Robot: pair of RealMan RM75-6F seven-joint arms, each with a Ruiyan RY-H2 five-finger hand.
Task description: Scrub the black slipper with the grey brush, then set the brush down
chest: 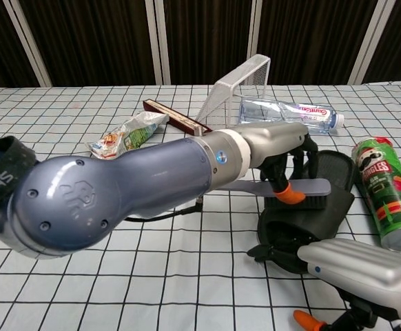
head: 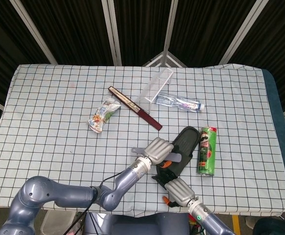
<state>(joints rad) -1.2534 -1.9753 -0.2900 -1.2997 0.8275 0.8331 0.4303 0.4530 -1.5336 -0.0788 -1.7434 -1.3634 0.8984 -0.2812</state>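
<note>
The black slipper [head: 185, 142] lies at the front of the table, toe pointing towards me; in the chest view the slipper [chest: 324, 207] lies at right of centre. My left hand [head: 158, 148] holds the grey brush [head: 179, 157] across the slipper's middle. In the chest view the left hand [chest: 283, 155] grips the flat grey brush [chest: 255, 187] just over the slipper. My right hand [head: 177, 189] grips the slipper's near end, and the right hand [chest: 359, 270] fills the bottom right corner.
A green chip can [head: 204, 151] lies against the slipper's right side. Further back are a water bottle [head: 181, 102], a white wire rack [head: 157, 84], a dark red flat box [head: 135, 108] and a snack packet [head: 102, 115]. The table's front edge is just behind my right hand.
</note>
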